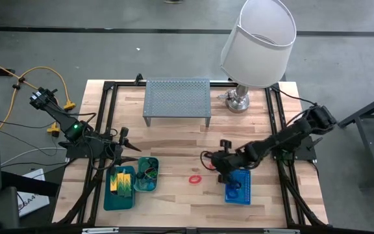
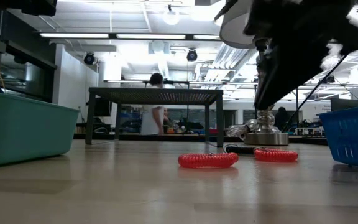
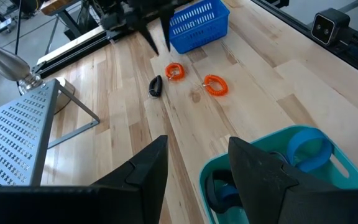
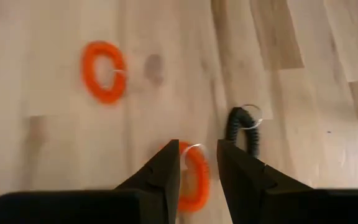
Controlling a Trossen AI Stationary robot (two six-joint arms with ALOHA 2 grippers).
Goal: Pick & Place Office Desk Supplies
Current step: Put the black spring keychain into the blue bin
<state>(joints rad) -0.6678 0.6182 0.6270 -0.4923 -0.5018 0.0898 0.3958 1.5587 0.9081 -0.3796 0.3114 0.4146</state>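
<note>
Our dark two-finger left gripper (image 1: 123, 144) sits at centre-left of the high view, fingers parted, arm angled in from the left edge. Our dark two-finger right gripper (image 1: 215, 158) sits right of centre, fingers apart, arm stretching toward the right edge.

Red band loop (image 4: 190, 177) half behind fingers (image 4: 161, 173)
</note>
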